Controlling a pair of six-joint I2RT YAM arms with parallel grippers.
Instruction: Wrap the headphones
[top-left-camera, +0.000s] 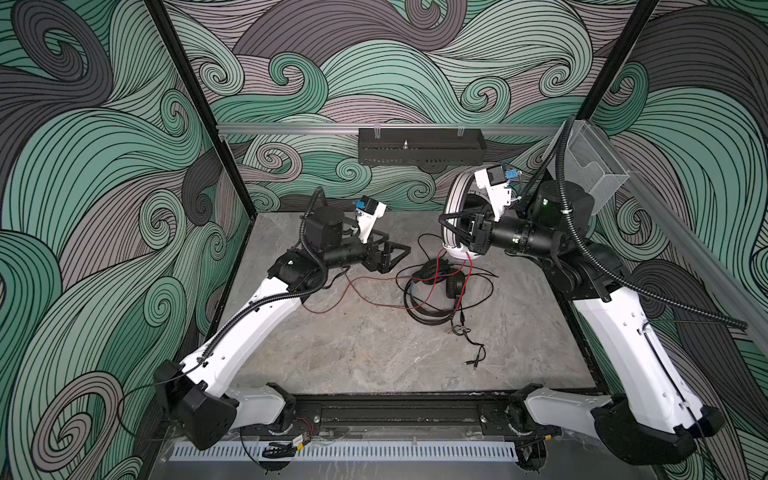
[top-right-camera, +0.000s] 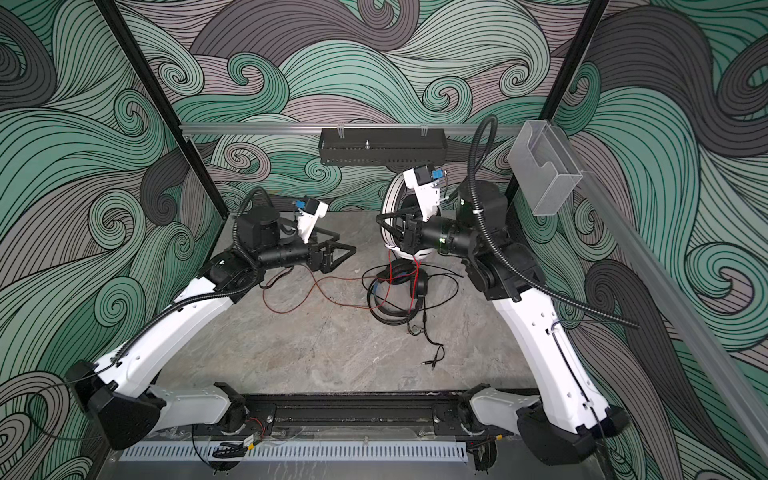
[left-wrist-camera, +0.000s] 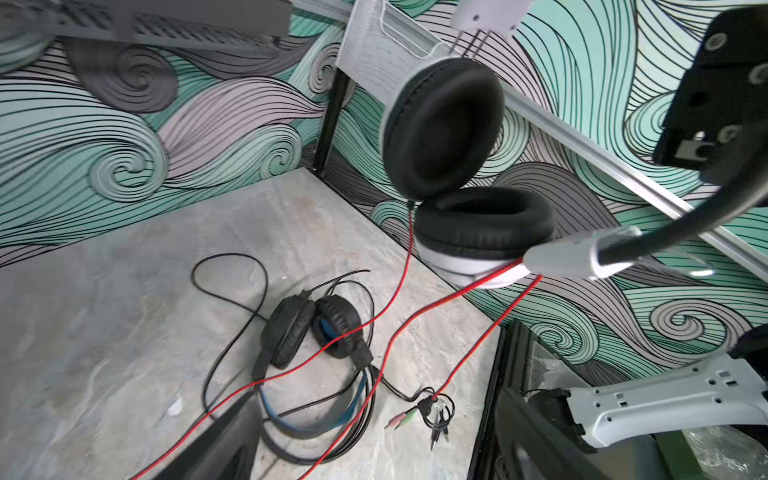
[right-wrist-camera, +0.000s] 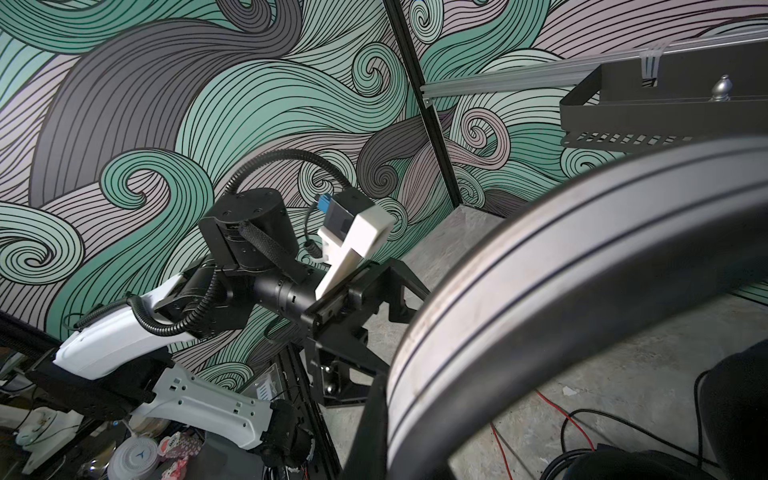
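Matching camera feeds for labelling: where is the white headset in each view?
In a top view: white headset held up at back right by the right gripper.
In a top view: white headset at back right too.
Left wrist: its ear pads hang above the black headset.
Right wrist: only its headband, close up.
Shared landmark: the black shelf, in all four.

Left hand (top-left-camera: 395, 258) wide open, right hand (top-left-camera: 444, 221) closed, both aloft, facing inward.
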